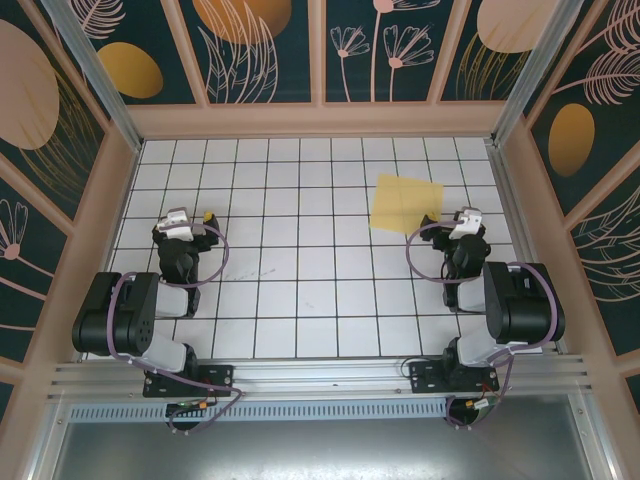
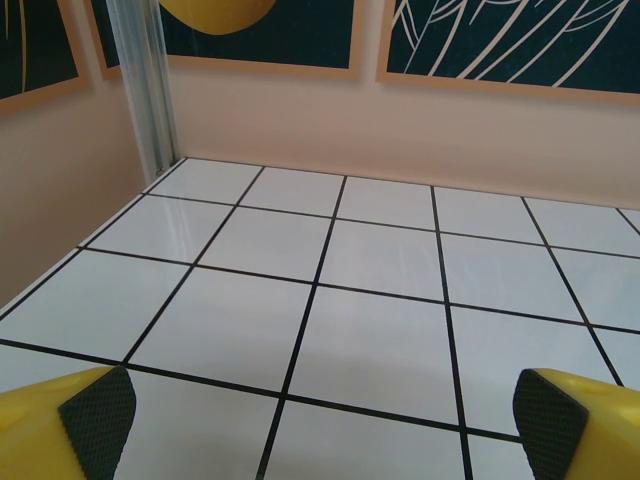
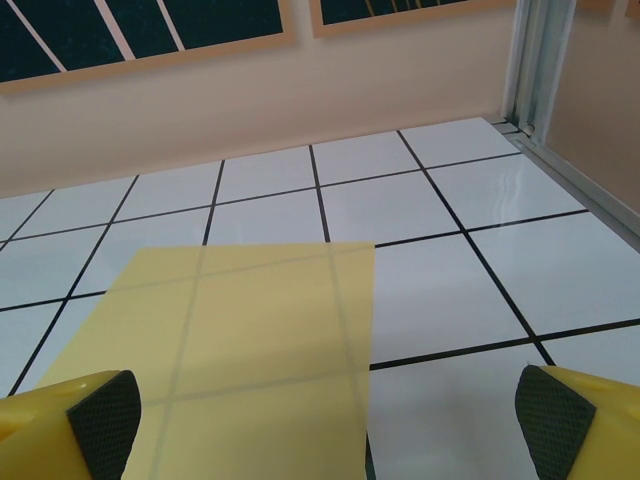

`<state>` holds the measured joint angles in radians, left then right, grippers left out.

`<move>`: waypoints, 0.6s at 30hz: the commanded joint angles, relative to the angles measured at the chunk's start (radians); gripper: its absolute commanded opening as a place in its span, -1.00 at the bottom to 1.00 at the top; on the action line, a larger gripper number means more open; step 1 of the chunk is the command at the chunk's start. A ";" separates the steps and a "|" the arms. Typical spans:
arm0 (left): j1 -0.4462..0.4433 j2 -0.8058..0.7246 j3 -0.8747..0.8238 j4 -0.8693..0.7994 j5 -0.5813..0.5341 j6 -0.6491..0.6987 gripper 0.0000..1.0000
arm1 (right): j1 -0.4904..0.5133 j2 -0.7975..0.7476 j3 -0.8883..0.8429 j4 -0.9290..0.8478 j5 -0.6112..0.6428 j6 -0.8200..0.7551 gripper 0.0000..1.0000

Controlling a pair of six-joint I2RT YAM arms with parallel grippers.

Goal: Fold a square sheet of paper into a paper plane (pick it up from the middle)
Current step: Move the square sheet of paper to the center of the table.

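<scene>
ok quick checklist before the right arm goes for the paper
1. square sheet of paper lying flat and unfolded on the table: ok
2. nothing resting on the sheet: ok
3. right gripper open, jaws spread wide: ok
4. left gripper open, over bare tiles, apart from the sheet: ok
5. right gripper lined up over the sheet's middle: not ok, the sheet sits off to its left and ahead of it
6. sheet edges fully flush with the tiles: cannot tell
</scene>
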<state>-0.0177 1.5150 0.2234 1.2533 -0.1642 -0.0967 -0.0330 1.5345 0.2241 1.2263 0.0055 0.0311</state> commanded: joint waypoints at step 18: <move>0.008 -0.145 0.119 -0.287 -0.133 -0.039 0.97 | 0.014 -0.227 0.116 -0.335 0.067 0.018 0.98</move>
<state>-0.0177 1.4319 0.2752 1.1065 -0.2264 -0.1070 -0.0296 1.4139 0.2726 1.0363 0.0128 0.0326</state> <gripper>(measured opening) 0.985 0.990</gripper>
